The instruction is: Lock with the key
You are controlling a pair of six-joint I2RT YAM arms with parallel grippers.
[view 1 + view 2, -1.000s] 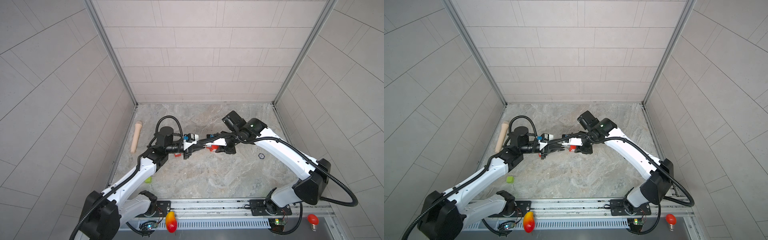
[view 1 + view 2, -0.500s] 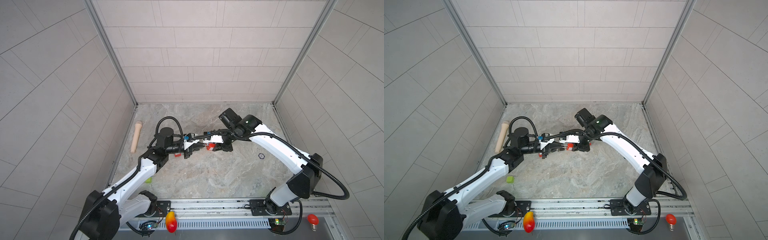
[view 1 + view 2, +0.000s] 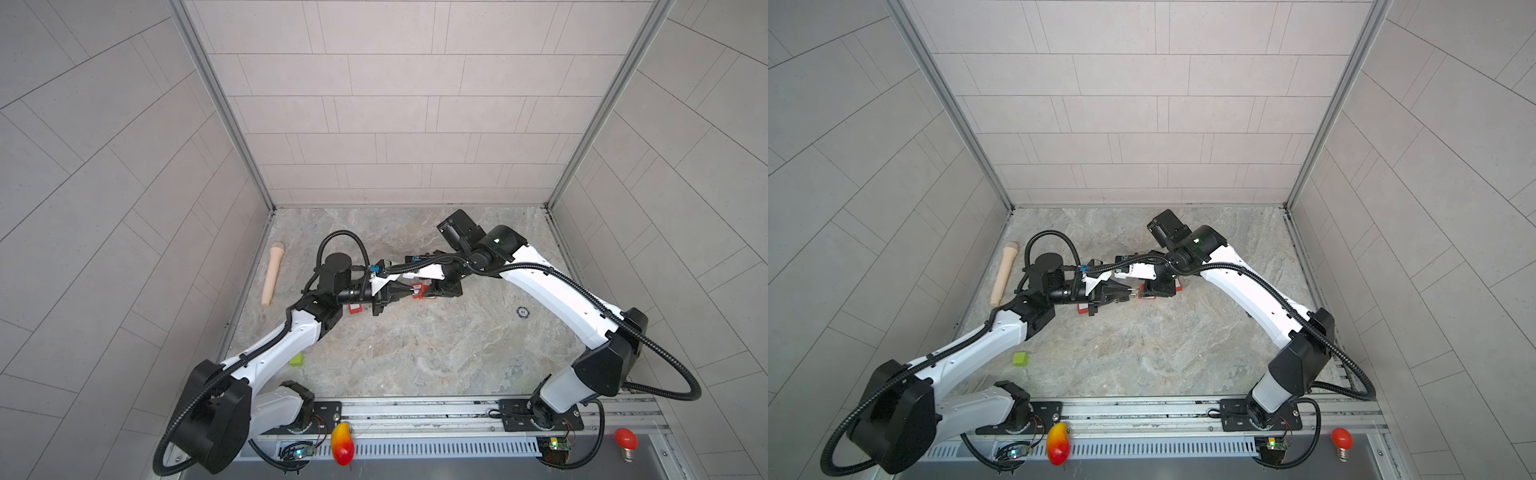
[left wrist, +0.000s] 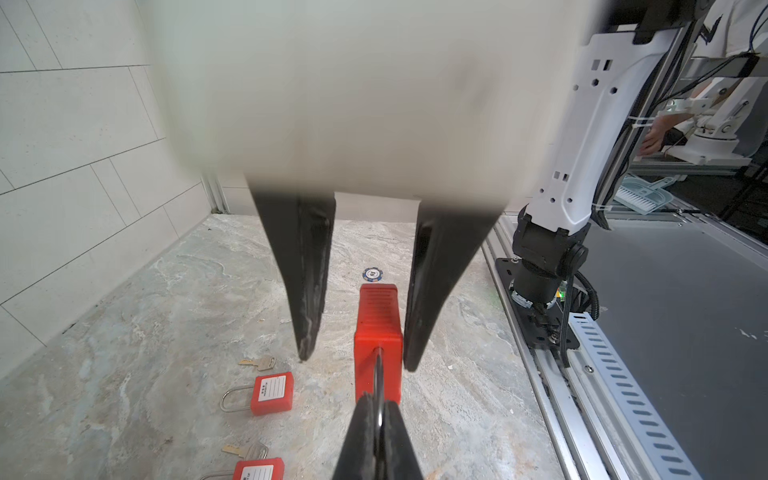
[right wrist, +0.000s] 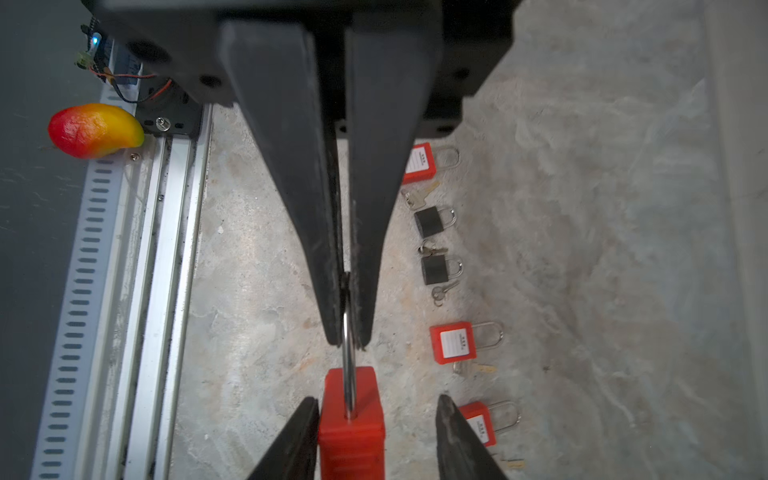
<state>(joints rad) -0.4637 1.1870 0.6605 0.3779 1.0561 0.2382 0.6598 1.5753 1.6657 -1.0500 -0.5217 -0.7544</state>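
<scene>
A red padlock (image 4: 377, 332) hangs well above the floor between both arms. My left gripper (image 4: 376, 409) is shut on its steel shackle (image 5: 348, 374). My right gripper (image 5: 376, 401) is open around the padlock body (image 5: 351, 440): one finger rests against its side and the other stands well clear. In both top views the two grippers meet at the padlock (image 3: 419, 289) (image 3: 1144, 291) in the middle of the floor. The padlock's keyhole end is hidden. A loose key (image 5: 473, 368) lies on the floor beside another red padlock (image 5: 453, 343).
More red padlocks (image 5: 478, 422) (image 5: 419, 162), two black padlocks (image 5: 430, 220) and keys (image 5: 419, 195) lie in a row under the arms. A beige cylinder (image 3: 272, 274), green block (image 3: 296, 359) and poker chip (image 3: 522, 311) sit on the floor. A toy mango (image 3: 342, 442) lies on the front rail.
My right gripper has opened off the padlock body, after the right arm shifted a little to the left. The left gripper has kept its hold on the shackle.
</scene>
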